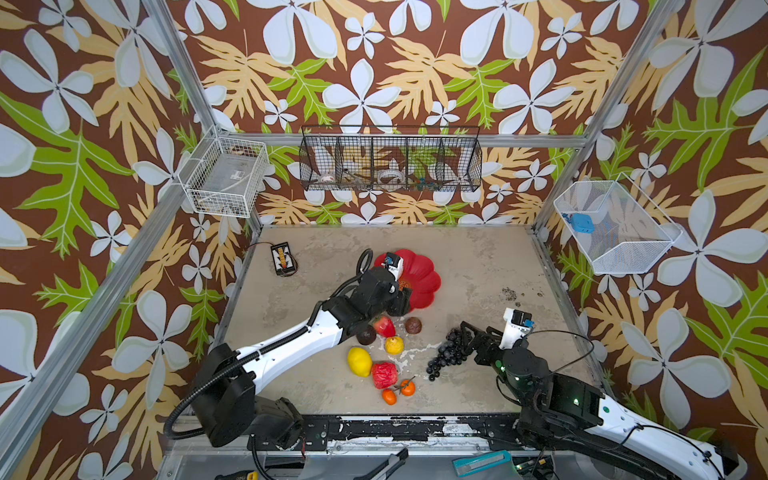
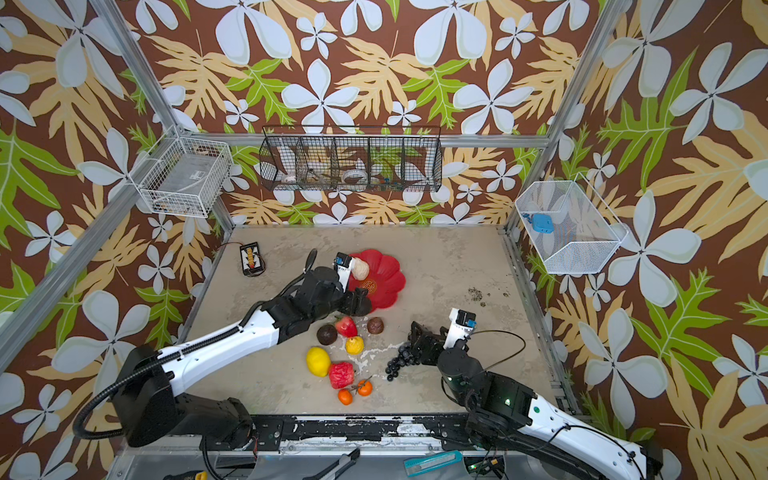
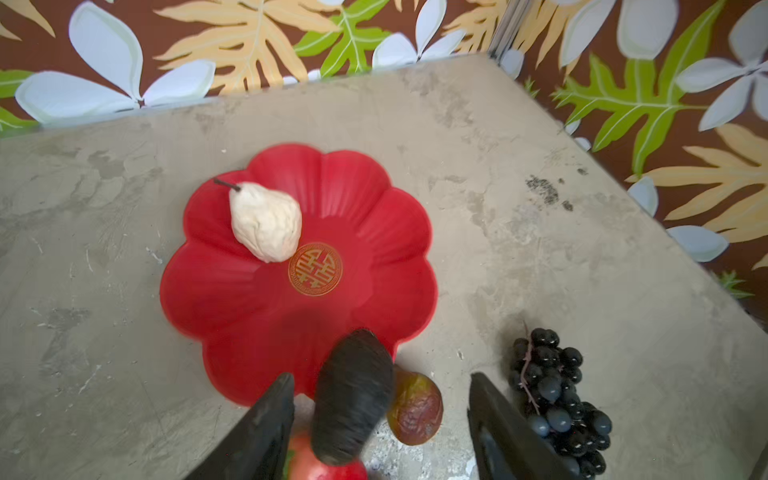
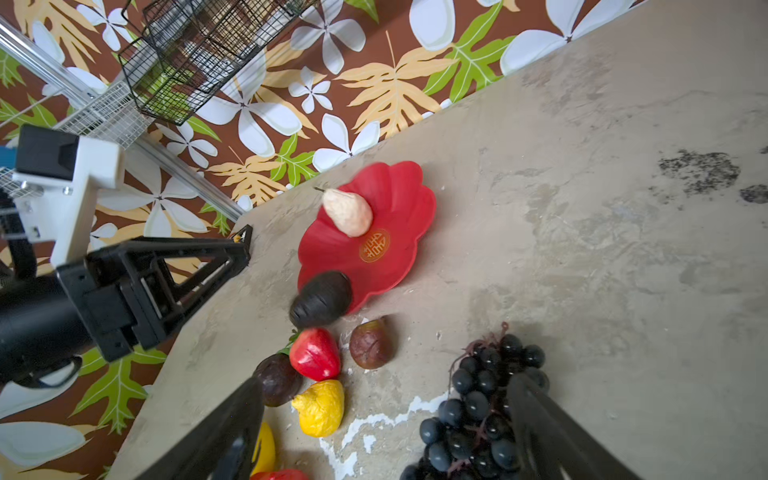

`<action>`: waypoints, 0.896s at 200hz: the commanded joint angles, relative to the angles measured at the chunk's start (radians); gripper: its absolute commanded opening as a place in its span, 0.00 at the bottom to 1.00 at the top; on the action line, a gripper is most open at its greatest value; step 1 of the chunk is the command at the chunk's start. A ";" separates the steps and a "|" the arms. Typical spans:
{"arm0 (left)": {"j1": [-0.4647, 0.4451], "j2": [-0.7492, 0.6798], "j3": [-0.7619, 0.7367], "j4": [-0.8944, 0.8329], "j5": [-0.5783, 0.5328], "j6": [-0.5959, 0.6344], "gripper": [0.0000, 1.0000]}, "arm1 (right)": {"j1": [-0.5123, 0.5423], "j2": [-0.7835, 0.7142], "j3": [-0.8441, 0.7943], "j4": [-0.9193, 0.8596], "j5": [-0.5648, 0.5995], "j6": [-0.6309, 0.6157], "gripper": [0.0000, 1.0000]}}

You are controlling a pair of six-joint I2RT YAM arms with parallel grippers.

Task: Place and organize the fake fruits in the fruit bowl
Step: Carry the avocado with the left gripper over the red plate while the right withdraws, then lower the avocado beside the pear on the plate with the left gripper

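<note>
Fig.: fruit bowl (image 3: 365, 232), on table (image 1: 478, 266) toward rear, holds pear (image 3: 266, 222); dark avocado (image 3: 353, 395) lies at its near rim, best nudged inward beside pear w/o tipping dish; L gripper (image 3: 381, 376) hovers high over avocado, fingers apart, gripping nothing; R gripper (image 4: 386, 380), fingers apart, straddles grape bunch (image 4: 478, 399).

Both top views high overhead, wrist views close, all sharing fruit bowl (image 3: 374, 216)
</note>
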 commanded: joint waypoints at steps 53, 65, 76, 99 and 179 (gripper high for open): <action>0.094 0.170 0.245 -0.366 0.024 0.020 0.70 | 0.000 -0.111 -0.057 -0.057 0.005 -0.012 0.90; 0.103 0.169 0.234 -0.359 0.015 0.001 0.71 | 0.002 -0.102 -0.054 -0.051 -0.007 -0.022 0.89; 0.110 0.165 0.219 -0.342 0.013 -0.010 0.73 | 0.000 -0.085 -0.050 -0.048 -0.011 -0.035 0.89; 0.123 0.189 0.213 -0.329 0.036 -0.024 0.76 | 0.001 -0.038 -0.045 -0.016 -0.036 -0.080 0.89; 0.143 0.384 0.270 -0.259 0.001 -0.156 0.84 | 0.000 0.080 -0.050 0.035 -0.123 -0.059 0.89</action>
